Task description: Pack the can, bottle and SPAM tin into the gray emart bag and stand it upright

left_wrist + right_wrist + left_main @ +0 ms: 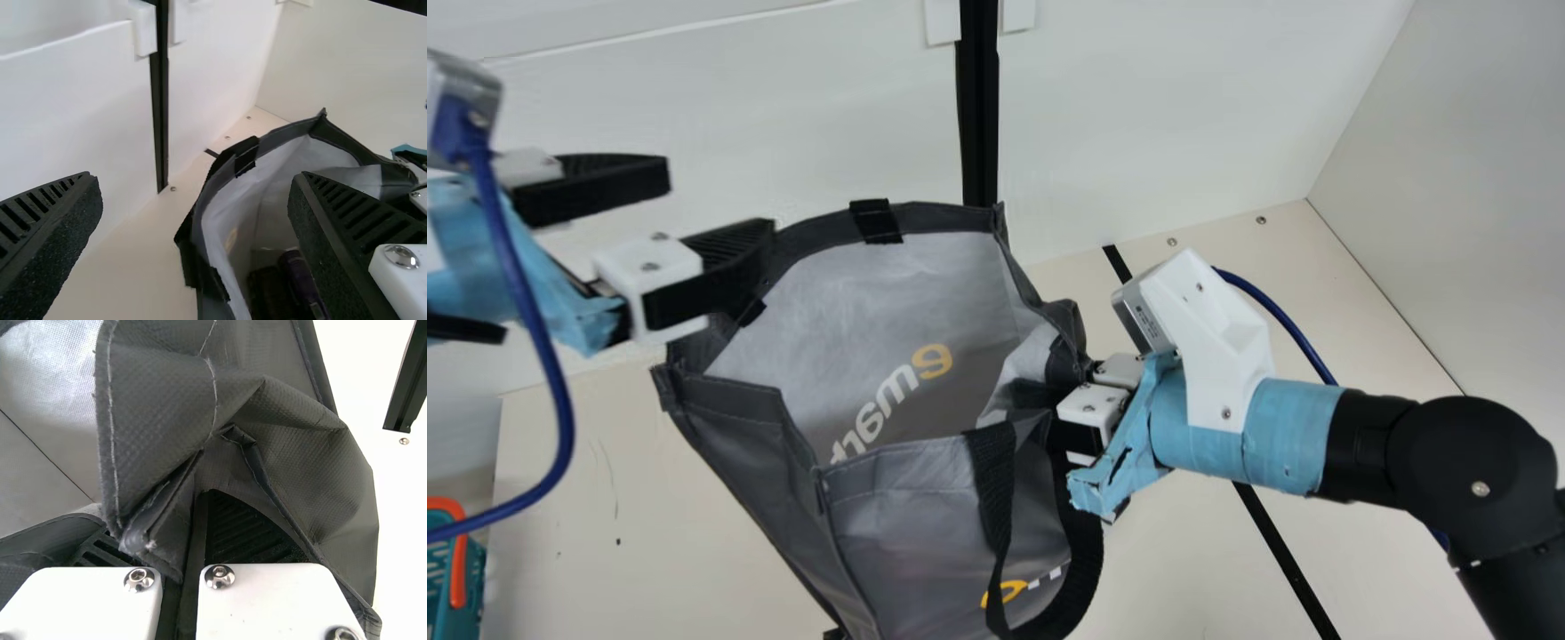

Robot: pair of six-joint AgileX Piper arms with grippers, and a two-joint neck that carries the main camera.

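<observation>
My left gripper [694,209] stands open at the gray bag's left rim in the main view, nothing between its fingers. In the left wrist view, the left gripper [193,220] has the bag's rim [223,157] beyond and partly between its spread fingers. The gray emart bag [925,498] gapes upward, its lettering visible on the inner wall. At its right side the right gripper [1072,400] is shut on the bag's edge; in the right wrist view, the right gripper [183,540] pinches folded gray fabric [167,420]. A dark purple item [300,280] lies inside the bag beside another dark one.
A teal basket with an orange handle [458,569] stands at the lower left. White walls [1183,107] rise behind and to the right of the table [605,507]. The bag's black strap [1085,569] hangs on its near right side.
</observation>
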